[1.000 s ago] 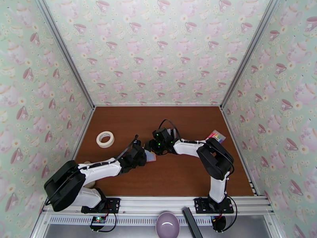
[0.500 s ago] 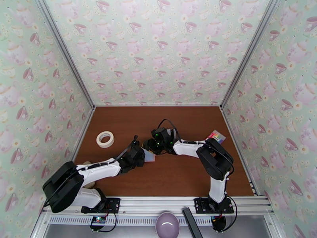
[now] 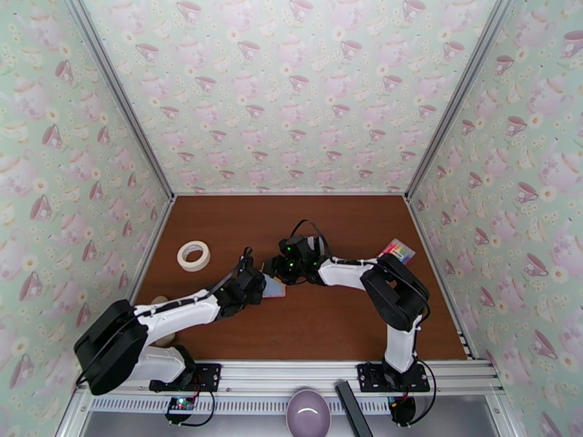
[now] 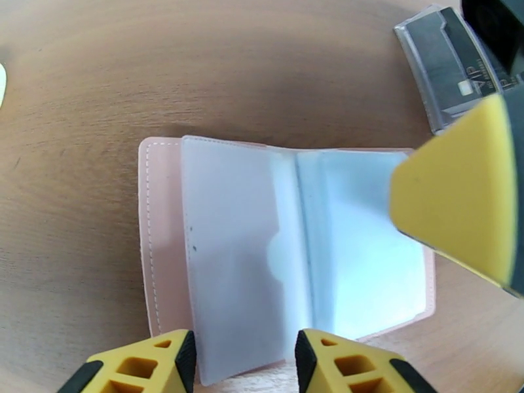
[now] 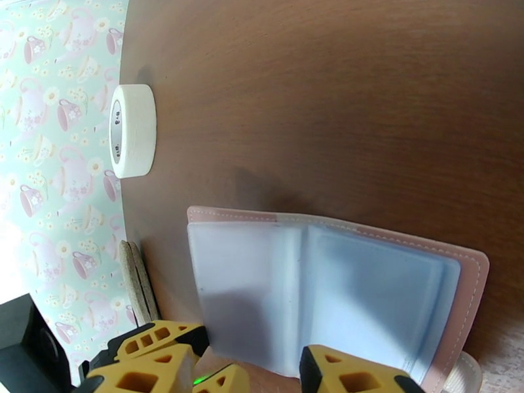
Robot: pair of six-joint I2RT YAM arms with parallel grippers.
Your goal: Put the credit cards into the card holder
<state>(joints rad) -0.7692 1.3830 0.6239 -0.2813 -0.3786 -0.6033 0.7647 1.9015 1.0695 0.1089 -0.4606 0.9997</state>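
The card holder [image 4: 164, 257] lies open on the brown table, a pink wallet with pale clear pockets facing up; it also shows between the two arms [image 3: 274, 288] and below the right wrist [image 5: 471, 283]. My left gripper [image 4: 242, 365] is open at the wallet's near edge, its fingertips either side of the left leaf. My right gripper [image 5: 262, 369] is open too, and one of its yellow fingers [image 4: 458, 204] rests on the right-hand pocket. A black credit card [image 4: 458, 73] with a pale chip mark stands in a clear rack just beyond the wallet.
A white tape roll [image 3: 193, 256] lies at the left, near the wall [image 5: 131, 131]. A multicoloured striped pad [image 3: 397, 250] sits at the right wall. A wooden piece [image 5: 134, 283] lies by the left wall. A lilac bowl [image 3: 308, 413] sits in front of the rail.
My left arm has edged left and slightly back, and its jaws have widened a little. The right gripper has stayed on the wallet.
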